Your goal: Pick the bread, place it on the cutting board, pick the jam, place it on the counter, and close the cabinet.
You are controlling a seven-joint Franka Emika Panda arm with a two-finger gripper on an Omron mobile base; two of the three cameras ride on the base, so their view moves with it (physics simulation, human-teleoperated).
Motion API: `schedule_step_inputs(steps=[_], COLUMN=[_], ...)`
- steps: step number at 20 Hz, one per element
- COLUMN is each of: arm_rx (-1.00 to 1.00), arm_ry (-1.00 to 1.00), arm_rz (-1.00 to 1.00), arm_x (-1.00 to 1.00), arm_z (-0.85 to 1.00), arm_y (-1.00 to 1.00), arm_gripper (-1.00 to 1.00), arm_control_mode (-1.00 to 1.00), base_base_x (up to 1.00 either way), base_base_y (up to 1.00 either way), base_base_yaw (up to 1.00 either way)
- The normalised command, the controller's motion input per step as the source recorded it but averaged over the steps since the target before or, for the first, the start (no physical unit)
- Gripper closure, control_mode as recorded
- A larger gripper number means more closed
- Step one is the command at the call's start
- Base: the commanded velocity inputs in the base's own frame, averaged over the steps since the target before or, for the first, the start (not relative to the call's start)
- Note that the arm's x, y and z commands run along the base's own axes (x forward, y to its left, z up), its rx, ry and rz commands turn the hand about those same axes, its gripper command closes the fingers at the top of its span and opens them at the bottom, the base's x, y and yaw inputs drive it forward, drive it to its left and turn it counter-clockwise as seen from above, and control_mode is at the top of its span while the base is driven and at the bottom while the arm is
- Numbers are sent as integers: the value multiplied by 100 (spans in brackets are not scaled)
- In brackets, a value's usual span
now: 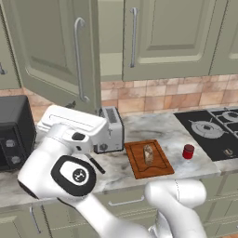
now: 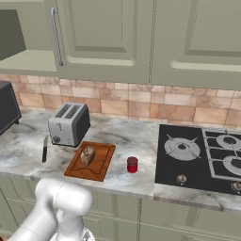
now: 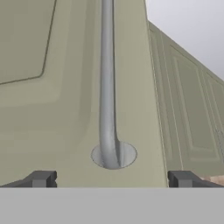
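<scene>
The brown bread (image 1: 148, 154) (image 2: 87, 155) lies on the reddish-brown cutting board (image 1: 135, 163) (image 2: 101, 162). To the board's right, the red jam jar (image 1: 188, 151) (image 2: 132, 164) stands upright on the marbled counter (image 1: 155, 126) (image 2: 123, 136). The cabinet's left door (image 1: 46, 46) stands swung open, and its right door (image 1: 172, 32) is closed. In the hand view my gripper (image 3: 112, 179) is open, its fingertips (image 3: 41, 178) spread wide just below the foot of the open door's silver bar handle (image 3: 107, 87) (image 1: 79, 60). Nothing is between them.
A silver toaster (image 1: 111, 130) (image 2: 69, 124) stands left of the board, with a knife (image 2: 44, 148) lying beside it. A black oven (image 1: 14, 132) sits at the far left. The black stovetop (image 1: 214, 130) (image 2: 202, 157) occupies the right. My arm rises below the open door.
</scene>
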Motion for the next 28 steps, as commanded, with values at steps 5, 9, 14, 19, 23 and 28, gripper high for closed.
schedule_step_inputs(steps=[5,9,14,19,23,28], arm_rx=[0,0,0,0,0,0], arm_ry=[-1,0,0,0,0,0], arm_rz=[-1,-4,-3,-3,-5,-6], arm_x=[38,48,44,41,46,50], arm_z=[-1,0,0,-2,-3,0], arm_y=[-12,0,0,0,0,0], arm_gripper=[-100,-100,-100,-100,-100,-100], arm_control_mode=[-100,-100,-100,-100,-100,-100], base_base_x=[0,0,0,0,0,0], base_base_y=[0,0,0,0,0,0], base_base_yaw=[0,0,0,0,0,0])
